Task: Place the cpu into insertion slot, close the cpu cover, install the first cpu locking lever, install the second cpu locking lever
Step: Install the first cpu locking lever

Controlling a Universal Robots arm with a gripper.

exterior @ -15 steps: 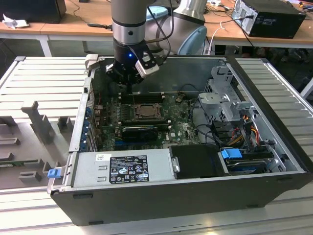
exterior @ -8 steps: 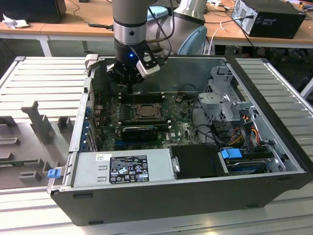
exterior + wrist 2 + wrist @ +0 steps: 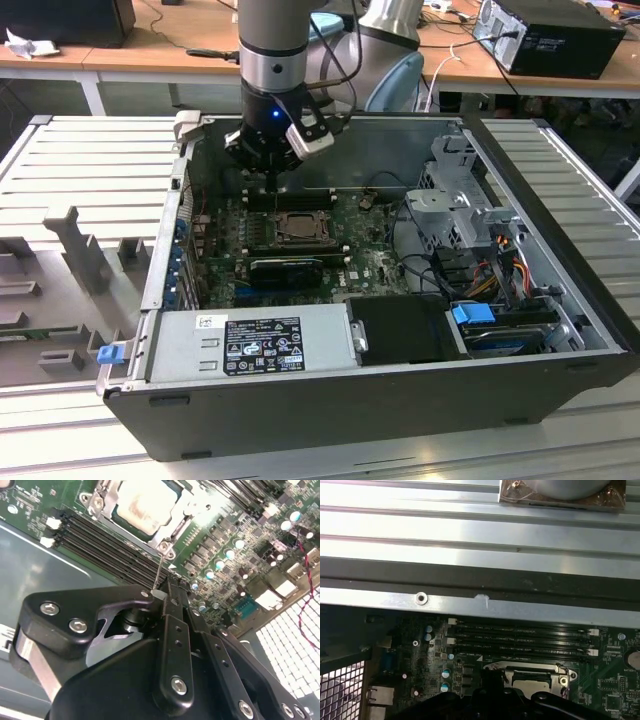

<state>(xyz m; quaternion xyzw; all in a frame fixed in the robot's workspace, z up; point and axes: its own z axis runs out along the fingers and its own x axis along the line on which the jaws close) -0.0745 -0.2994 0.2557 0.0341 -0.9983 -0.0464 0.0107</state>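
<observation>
at upper centre of the exterior view, gripper [image 3: 277, 188] hangs over the insertion slot [image 3: 297, 226], fingers pinched narrow on a thin lever [image 3: 159, 572]; cpu [image 3: 146, 502] seated under cpu cover [image 3: 107, 502].

The small square cpu [image 3: 145, 502] had a dull, pale metal top. The thin silvery metal cpu cover [image 3: 107, 502] around it shone brightly. The black gripper [image 3: 167, 597] looked like smooth, semi-gloss plastic, perhaps coated metal. The green circuit board [image 3: 35, 502] was glossy.
</observation>
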